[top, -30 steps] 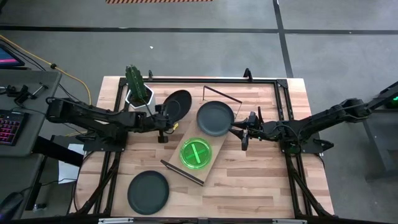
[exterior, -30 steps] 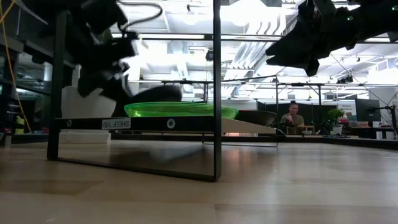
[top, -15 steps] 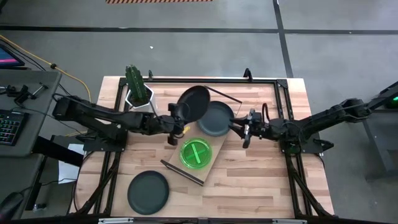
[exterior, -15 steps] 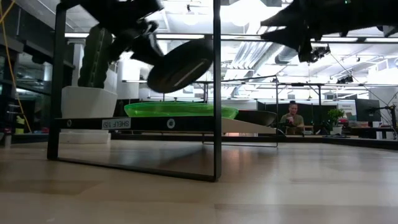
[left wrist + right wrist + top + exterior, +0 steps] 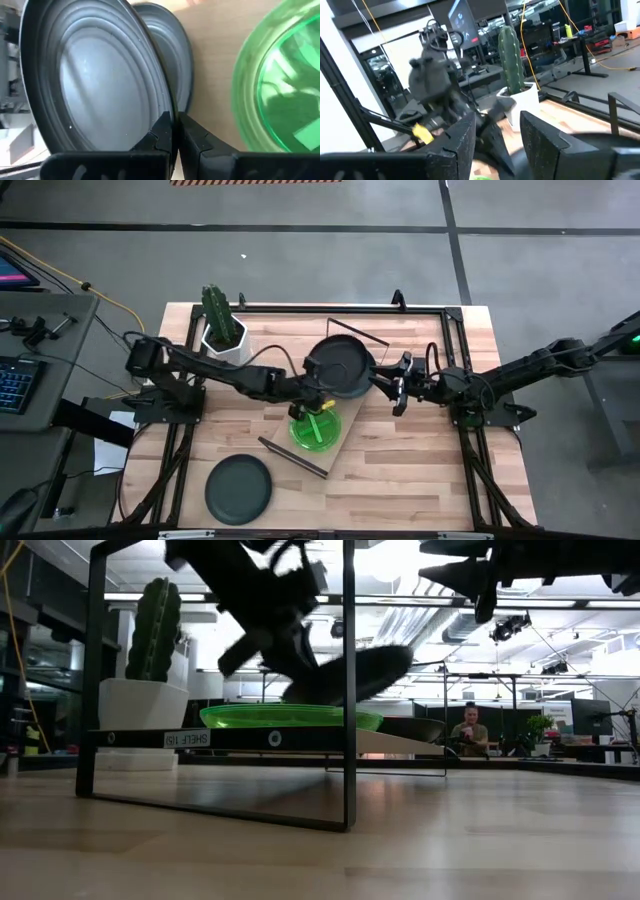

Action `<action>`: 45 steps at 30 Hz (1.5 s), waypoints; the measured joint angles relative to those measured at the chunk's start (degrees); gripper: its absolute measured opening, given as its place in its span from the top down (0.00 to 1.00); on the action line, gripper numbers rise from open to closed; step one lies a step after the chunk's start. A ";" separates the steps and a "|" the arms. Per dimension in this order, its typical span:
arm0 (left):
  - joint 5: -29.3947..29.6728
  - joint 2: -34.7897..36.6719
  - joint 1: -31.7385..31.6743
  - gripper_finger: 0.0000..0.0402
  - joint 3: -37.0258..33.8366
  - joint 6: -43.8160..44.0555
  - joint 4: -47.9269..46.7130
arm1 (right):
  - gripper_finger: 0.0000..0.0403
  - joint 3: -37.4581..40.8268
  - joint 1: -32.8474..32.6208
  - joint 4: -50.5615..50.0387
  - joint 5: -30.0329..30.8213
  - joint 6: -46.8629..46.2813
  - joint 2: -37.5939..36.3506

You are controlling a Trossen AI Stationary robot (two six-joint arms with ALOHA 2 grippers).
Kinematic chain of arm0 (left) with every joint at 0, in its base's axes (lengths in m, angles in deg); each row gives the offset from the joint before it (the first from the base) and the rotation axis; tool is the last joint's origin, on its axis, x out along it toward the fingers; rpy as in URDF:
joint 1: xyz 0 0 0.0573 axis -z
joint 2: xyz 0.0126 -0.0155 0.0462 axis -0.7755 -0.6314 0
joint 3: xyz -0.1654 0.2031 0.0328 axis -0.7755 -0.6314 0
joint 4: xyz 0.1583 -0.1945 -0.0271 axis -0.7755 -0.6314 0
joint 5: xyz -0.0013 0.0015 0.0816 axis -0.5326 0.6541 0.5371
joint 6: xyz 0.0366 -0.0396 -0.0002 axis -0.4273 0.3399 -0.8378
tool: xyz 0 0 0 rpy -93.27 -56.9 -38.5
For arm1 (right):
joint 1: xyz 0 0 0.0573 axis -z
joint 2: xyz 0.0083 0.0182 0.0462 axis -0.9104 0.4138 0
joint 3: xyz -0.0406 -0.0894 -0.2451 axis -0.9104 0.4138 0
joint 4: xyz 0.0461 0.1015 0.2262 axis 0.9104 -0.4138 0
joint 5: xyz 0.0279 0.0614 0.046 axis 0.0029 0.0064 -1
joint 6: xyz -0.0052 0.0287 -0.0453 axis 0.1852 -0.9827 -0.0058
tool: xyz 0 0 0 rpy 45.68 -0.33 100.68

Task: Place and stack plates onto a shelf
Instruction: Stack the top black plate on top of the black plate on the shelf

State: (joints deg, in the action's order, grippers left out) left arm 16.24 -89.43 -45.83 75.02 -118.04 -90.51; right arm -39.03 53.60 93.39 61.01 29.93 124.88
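Observation:
My left gripper [image 5: 306, 388] is shut on a black plate [image 5: 340, 363] above the shelf [image 5: 345, 423]; this plate is also in the low view [image 5: 350, 674]. A second black plate [image 5: 176, 60] lies on the shelf's far half, mostly hidden under the held one. A green plate [image 5: 315, 427] lies on the shelf's near half. A third black plate [image 5: 238, 488] lies on the table near the front edge. My right gripper [image 5: 399, 387] is open and empty, raised to the right of the shelf. My left gripper pinches the black plate's rim [image 5: 169, 111] between its two fingers, one on the inner face and one on the underside. The fingers come from the table's left. The plate is lifted clear and tilted, with its held edge low [image 5: 300, 692] and its free edge higher.
A white pot with a green cactus [image 5: 222, 330] stands at the table's far left. A black metal frame [image 5: 440, 315] runs around the table's edges. A person [image 5: 468, 730] sits far off in the room. Bare tabletop [image 5: 420, 470] lies at the front right.
My left gripper has carried the black plate toward the table's right edge, from beside the cactus pot to above the shelf's far half. It has risen slightly, and the plate has tipped flatter. My right gripper has risen a little.

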 joint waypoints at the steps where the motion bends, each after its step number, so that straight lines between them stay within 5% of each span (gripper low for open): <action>1: -0.24 -1.05 -0.21 1.00 0.61 -0.04 -0.32 | 0.65 0.00 -0.08 0.17 0.00 0.24 -0.02; 22: -1.80 -6.83 -0.33 0.95 3.59 -1.51 0.48 | 0.65 0.00 -0.21 0.06 -0.57 0.43 0.00; 45: 3.32 -0.32 0.82 0.55 3.61 6.03 0.19 | 0.65 0.02 -0.21 -1.16 -0.57 0.41 0.00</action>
State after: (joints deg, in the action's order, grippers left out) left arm 19.55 -89.75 -45.01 78.63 -112.01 -90.32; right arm -39.01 53.39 92.23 60.44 30.34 124.88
